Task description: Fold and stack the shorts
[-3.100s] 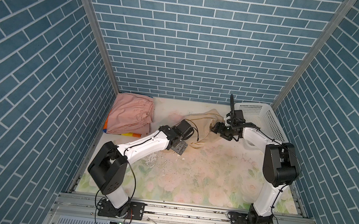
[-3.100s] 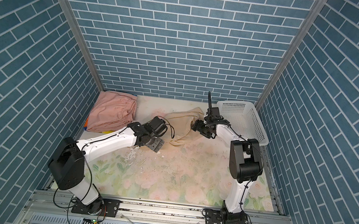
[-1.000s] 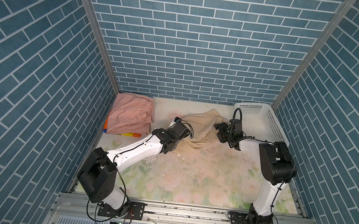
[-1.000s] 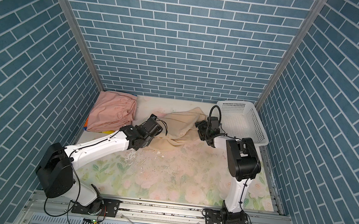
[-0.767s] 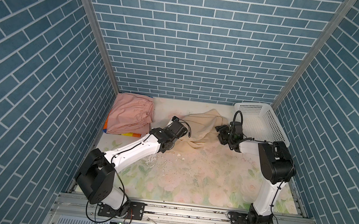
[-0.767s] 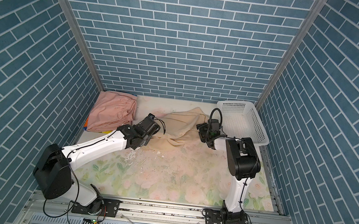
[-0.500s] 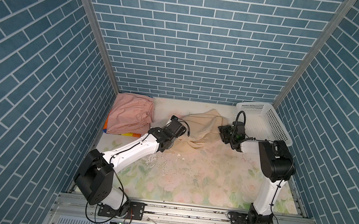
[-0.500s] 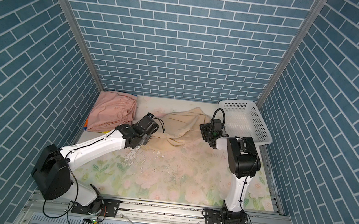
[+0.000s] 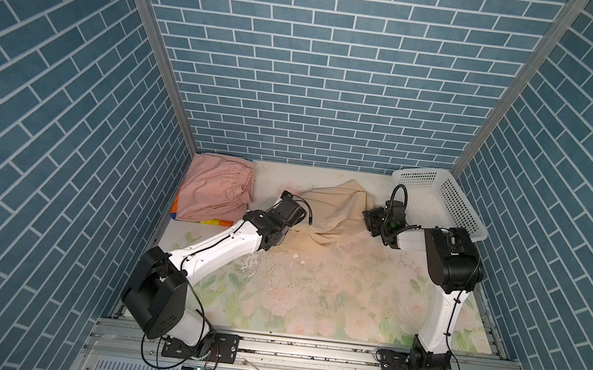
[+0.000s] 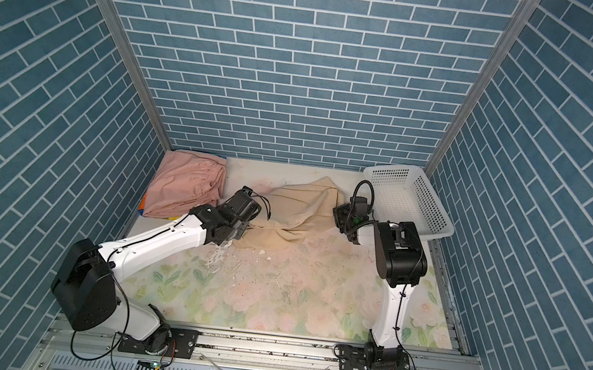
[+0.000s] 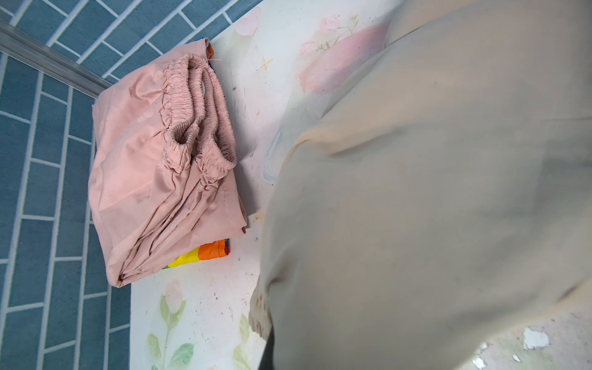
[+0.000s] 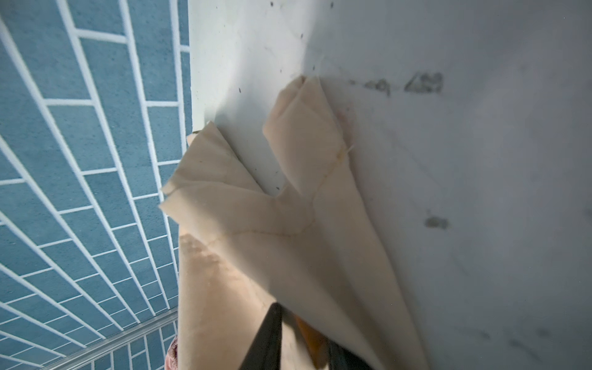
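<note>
Pink-and-green flower print covers the table [image 9: 313,290], which is walled in by blue brick. At the back middle lie the beige shorts [image 9: 330,212], rumpled and only half spread. They sit directly between the two grippers, so each arm reaches inward to one side edge. The two leg ends [image 12: 304,109] point away toward the back wall. The gathered waist shows at the left side, and I judge it runs side to side along the front edge from one gripper toward the other.

Well apart in the back left corner, the pink shorts [image 9: 216,188] lie folded on top of the rainbow shorts [image 11: 205,253], whose striped edge peeks out below. This stack lies just beyond the left arm, the nearer one. A white basket [image 9: 422,171] sits tilted in the back right corner.

Both arms stretch forward, the left gripper raised and the right one close to the table. The left gripper [image 11: 269,347] is clamped on the beige shorts at the gathered waist, with cloth draped over it. The right gripper [image 12: 304,339] has its jaws on either side of the opposite edge, but I cannot tell whether they have bitten yet.
</note>
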`<state>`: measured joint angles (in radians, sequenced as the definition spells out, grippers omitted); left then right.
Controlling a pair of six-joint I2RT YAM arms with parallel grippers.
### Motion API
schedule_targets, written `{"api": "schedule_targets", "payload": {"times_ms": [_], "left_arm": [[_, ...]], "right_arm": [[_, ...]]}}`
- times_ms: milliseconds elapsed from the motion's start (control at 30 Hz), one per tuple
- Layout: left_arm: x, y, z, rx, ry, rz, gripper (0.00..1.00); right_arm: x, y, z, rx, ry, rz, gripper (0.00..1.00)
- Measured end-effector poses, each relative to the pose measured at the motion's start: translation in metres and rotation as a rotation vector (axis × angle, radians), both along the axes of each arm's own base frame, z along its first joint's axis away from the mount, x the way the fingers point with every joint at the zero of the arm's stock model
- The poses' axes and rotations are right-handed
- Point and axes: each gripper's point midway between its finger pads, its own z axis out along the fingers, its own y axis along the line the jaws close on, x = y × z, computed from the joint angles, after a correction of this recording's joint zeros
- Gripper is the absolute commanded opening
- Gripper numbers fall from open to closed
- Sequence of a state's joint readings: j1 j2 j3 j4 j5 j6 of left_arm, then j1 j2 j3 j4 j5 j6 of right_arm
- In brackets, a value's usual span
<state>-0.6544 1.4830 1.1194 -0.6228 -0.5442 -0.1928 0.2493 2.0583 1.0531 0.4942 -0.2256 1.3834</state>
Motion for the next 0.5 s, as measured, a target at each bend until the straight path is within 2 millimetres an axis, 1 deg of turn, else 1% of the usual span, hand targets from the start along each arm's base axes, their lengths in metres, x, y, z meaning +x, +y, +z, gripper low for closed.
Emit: {"api": "schedule_targets", "payload": {"times_ms": [133, 200, 300, 400, 500], "left_arm": [[0.000, -0.001, -0.001, -0.003, 0.005, -0.002, 0.00], [0.000, 0.000, -0.002, -0.004, 0.007, -0.001, 0.00], [0.001, 0.001, -0.003, -0.016, 0.015, 0.003, 0.00], [0.004, 0.008, -0.005, -0.042, 0.029, 0.024, 0.00], [0.009, 0.018, -0.004, -0.062, 0.037, 0.052, 0.00]], "right_arm": [[0.000, 0.001, -0.004, -0.002, 0.008, 0.004, 0.05], [0.000, 0.001, -0.004, -0.002, 0.011, 0.005, 0.00], [0.001, 0.003, -0.002, 0.000, 0.010, 0.012, 0.00], [0.006, 0.006, 0.007, -0.008, -0.004, 0.032, 0.00], [0.010, 0.008, 0.029, -0.037, -0.032, 0.064, 0.00]]}}
